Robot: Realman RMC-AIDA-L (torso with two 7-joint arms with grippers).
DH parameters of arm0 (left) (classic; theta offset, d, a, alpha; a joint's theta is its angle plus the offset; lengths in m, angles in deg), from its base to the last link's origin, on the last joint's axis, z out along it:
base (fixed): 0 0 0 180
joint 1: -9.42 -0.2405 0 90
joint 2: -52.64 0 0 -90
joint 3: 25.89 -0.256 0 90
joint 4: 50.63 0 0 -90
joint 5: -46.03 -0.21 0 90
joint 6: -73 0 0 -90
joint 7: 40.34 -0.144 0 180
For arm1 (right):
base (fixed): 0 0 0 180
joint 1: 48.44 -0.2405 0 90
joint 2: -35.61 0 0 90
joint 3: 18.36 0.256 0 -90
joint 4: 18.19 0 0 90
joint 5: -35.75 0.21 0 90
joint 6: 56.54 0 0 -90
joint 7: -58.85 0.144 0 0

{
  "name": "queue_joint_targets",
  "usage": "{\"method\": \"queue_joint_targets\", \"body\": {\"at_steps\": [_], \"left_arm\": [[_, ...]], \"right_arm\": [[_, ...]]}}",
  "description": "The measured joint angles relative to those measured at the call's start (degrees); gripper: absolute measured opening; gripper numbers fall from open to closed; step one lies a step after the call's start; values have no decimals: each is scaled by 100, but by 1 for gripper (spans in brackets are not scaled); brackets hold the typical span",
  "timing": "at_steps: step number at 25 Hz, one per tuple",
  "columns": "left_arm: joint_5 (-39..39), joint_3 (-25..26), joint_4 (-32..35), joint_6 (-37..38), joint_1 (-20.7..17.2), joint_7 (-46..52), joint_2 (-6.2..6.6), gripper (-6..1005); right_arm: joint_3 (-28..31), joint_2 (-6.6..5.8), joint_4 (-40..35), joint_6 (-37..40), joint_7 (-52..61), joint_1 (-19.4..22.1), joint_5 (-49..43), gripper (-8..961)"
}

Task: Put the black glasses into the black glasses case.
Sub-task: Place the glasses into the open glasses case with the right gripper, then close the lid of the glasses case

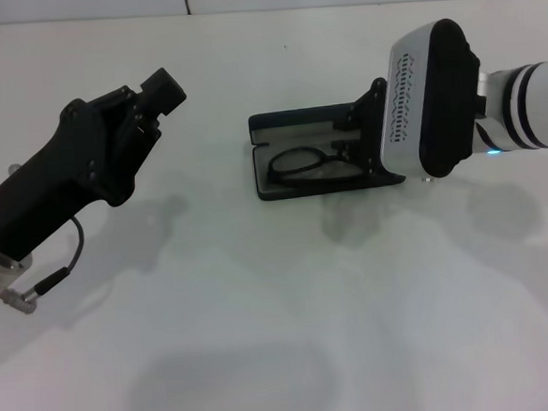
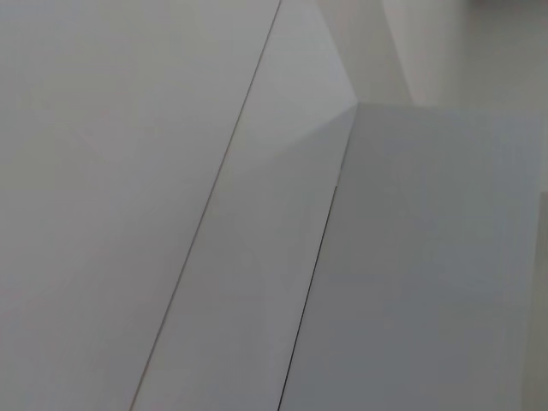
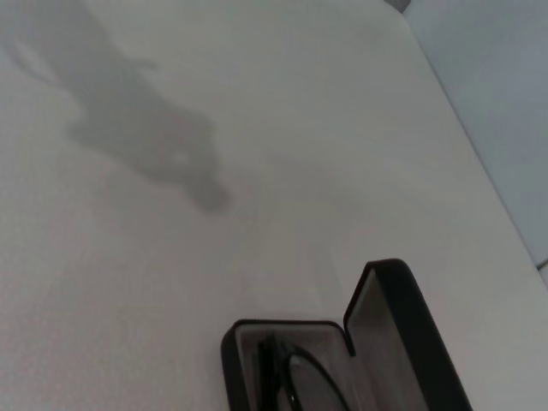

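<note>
Two end effectors: right end effector point(image 1: 359, 148) sits at the right end of the black glasses case point(image 1: 278, 128), can't tell its grip state. Left end effector point(image 1: 164, 89) parked far left, raised, grip unclear. Black glasses point(image 1: 309, 164) lie inside the open case on the counter point(image 1: 262, 310); placing looks done, lid unclosed. Right wrist view shows the grey lining; left wrist view only wall.

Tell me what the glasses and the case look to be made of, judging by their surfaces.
The black glasses: thin, wire-like black frame, likely metal or slim plastic, with clear lenses showing the lining through them. The black glasses case: rigid clamshell, its lid standing open unsupported; smooth matte black shell, perhaps leatherette over a hard core, with pale grey, soft-looking lining.
</note>
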Motion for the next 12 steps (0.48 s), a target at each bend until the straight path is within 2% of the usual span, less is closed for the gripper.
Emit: {"method": "queue_joint_targets", "body": {"at_steps": [4, 8, 12], "left_arm": [[-3, 0, 7, 7, -5, 7, -2, 32], [9, -1, 62, 16, 28, 31, 41, 32], [27, 0, 69, 35, 222, 197, 202, 32]], "right_arm": [[-1, 6, -257, 39, 35, 220, 85, 167], [43, 13, -869, 172, 61, 692, 548, 168], [553, 4, -1273, 952, 63, 1119, 1545, 170]]}}
